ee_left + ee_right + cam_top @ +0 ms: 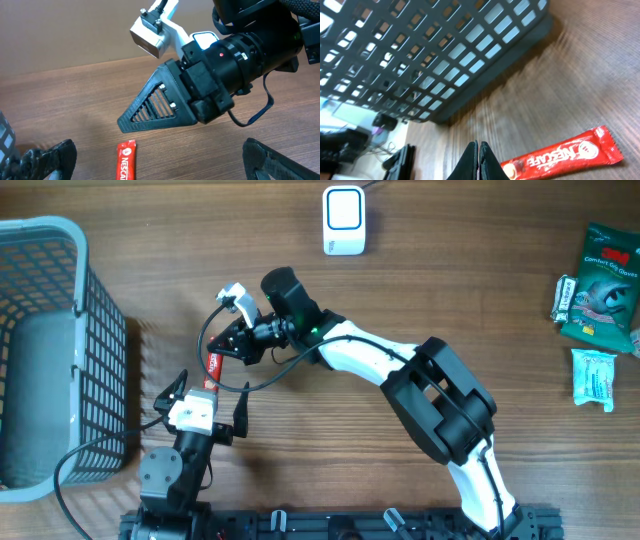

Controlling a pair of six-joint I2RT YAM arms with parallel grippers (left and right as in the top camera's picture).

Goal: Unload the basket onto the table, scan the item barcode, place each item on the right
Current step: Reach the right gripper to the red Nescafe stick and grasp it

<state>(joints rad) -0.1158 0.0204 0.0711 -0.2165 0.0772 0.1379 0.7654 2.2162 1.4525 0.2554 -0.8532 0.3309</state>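
A grey plastic mesh basket stands at the far left of the wooden table. Just right of it, the left end effector hangs low with its jaws spread wide and nothing between them.

A red Nescafé stick sachet lies flat on the table directly ahead of that open end effector. Seen from the left wrist, the sachet runs lengthwise away from the arm, between the lines of the two fingers.

Above it, the right end effector reaches in from the right with its black triangular jaws pressed together, gripping nothing. In the right wrist view the closed tip sits just beside one end of the sachet; whether they touch cannot be told.

Both arms are close, but the left looks better placed, being open and in line with the sachet's long axis. The right would have to open first.

A white box-shaped device, probably the scanner, sits well apart at the table's far edge. A green retail packet and a small white packet lie at the far right.
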